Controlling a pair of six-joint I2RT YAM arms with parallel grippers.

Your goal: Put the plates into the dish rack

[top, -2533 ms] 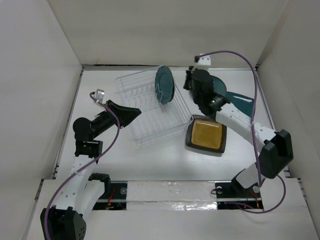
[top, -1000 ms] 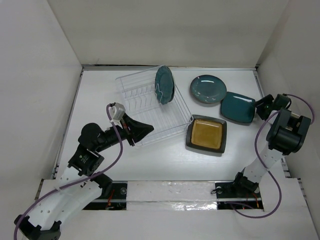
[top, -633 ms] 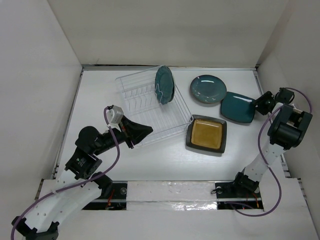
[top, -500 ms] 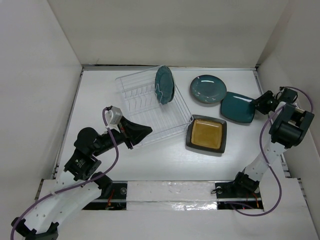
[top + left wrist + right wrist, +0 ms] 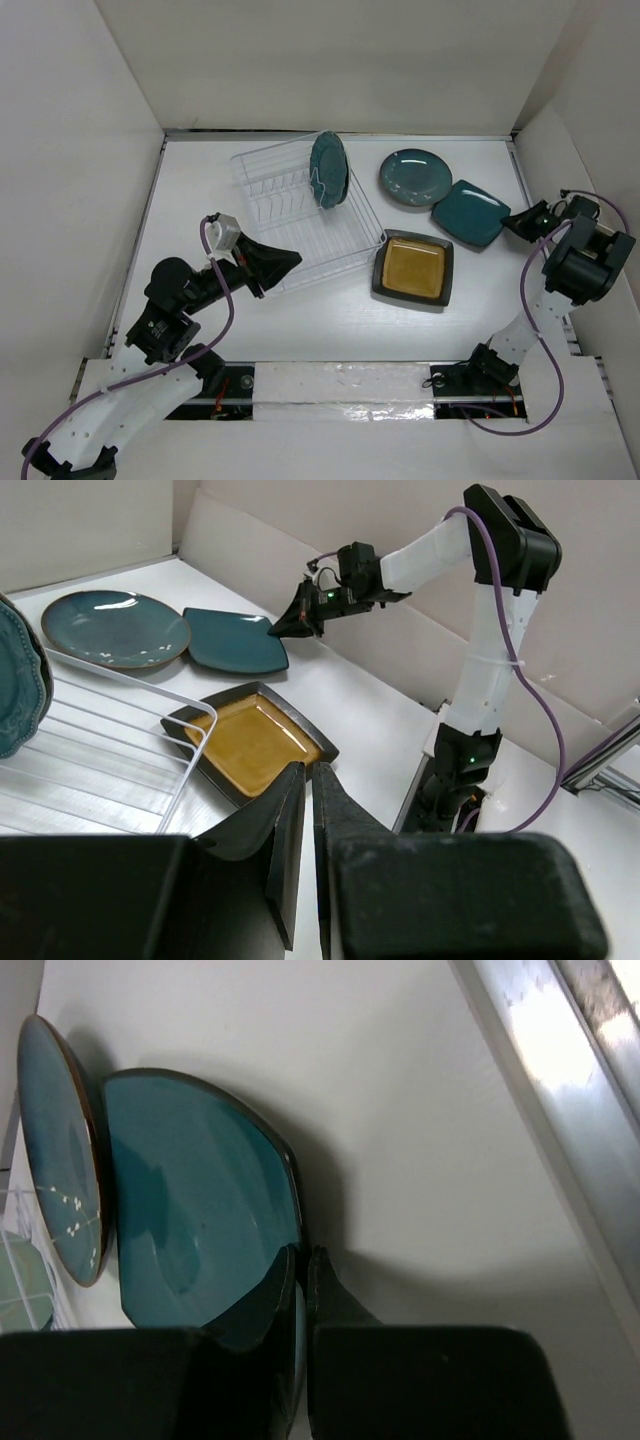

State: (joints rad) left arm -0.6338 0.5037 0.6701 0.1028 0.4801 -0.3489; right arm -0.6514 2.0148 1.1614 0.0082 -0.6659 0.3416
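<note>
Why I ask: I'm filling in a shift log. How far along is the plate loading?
Done: the teal scalloped plate stands in the dish rack. In hand: the right gripper is shut on the teal square plate. Remaining: the dark teal round plate and amber square plate, flat on the table.

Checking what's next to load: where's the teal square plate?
Top view, right side: the teal square plate sits beside the dark teal round plate, its right edge pinched by fingers of the right gripper.
</note>
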